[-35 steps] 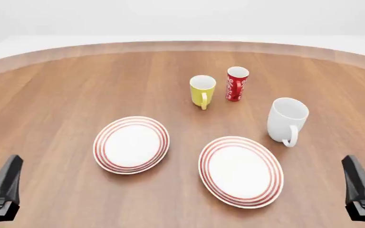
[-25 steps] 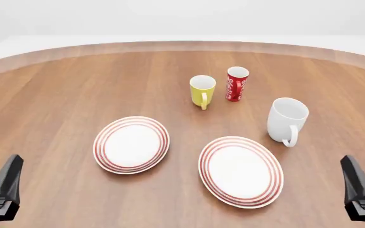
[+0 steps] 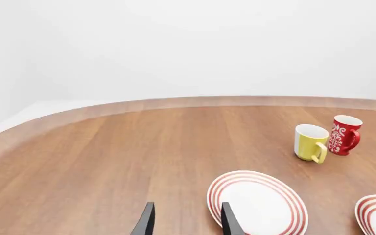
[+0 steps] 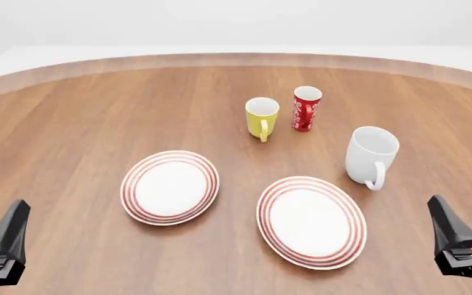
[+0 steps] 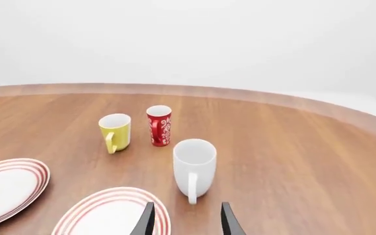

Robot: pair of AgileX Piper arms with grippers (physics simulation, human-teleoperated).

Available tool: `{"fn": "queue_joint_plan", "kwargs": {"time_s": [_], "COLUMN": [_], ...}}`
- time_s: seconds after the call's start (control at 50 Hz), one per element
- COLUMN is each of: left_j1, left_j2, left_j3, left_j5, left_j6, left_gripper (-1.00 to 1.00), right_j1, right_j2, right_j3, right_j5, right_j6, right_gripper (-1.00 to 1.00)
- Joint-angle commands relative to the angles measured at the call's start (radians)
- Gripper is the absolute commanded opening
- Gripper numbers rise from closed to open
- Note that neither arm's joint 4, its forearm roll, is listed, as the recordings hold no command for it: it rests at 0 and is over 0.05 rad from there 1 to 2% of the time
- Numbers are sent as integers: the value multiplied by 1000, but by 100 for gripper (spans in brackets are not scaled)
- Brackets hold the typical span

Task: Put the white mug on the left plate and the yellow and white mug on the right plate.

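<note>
Two ring-rimmed plates lay empty on the wooden table [image 4: 80, 110]: the left plate [image 4: 170, 187] and the right plate [image 4: 311, 222], near each other. Behind them stood the yellow and white mug [image 4: 262, 118], upright, just beside a red patterned mug [image 4: 306, 109]. The white mug [image 4: 370, 156] stood upright just beyond the right plate's far right edge. Left gripper [image 3: 185, 223] and right gripper [image 5: 185, 221] hung at the near corners, fingers parted and holding nothing.
</note>
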Motion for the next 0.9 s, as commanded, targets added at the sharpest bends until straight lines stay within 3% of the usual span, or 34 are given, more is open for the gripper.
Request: {"fn": "queue_joint_plan", "kwargs": {"time_s": [0.02, 0.6, 0.9], "left_j1": [0, 0, 0], "left_j2": [0, 0, 0], "left_j3": [0, 0, 0], "left_j5": [0, 0, 0], "left_j6": [0, 0, 0], "left_gripper": [100, 100, 100], "right_j1": [7, -24, -28], "right_j2": [154, 678, 918], "right_j3": [0, -8, -34], "right_j5": [-137, -608, -794], "right_j6": [-12, -15, -15], "right_gripper": [100, 100, 100]}}
